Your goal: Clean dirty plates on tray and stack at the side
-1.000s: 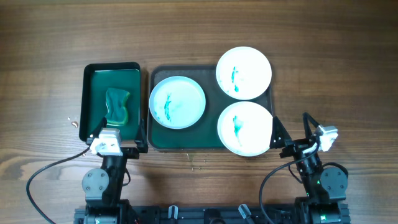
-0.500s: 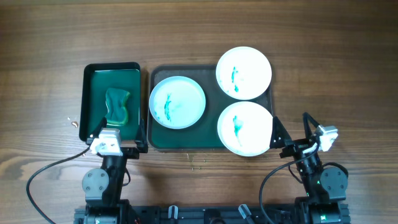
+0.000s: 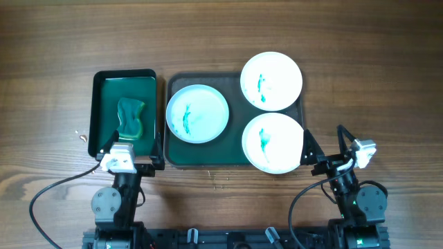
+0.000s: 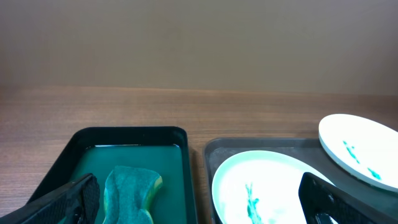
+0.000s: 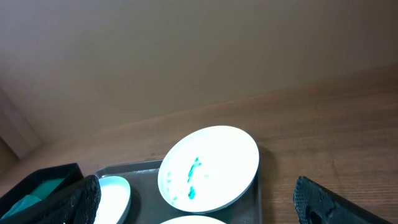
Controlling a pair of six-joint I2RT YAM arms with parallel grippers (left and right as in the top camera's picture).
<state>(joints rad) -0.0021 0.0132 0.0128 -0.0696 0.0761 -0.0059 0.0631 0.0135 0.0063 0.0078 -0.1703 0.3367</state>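
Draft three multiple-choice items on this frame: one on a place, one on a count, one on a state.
1. Where does the sponge lie?
A) in the small bright-green tray
B) on a plate
C) under a plate

2. How many plates on the dark tray show teal smears?
A) one
B) two
C) three

3. How do the left fingers and right fingers stand?
A) shut on a plate
B) open, holding nothing
C) shut on the sponge

Key:
1 A, the sponge rests inside that tray.
2 C, the left plate, far plate and near plate each carry a smear.
3 B, both wrist views show them wide apart with nothing gripped.
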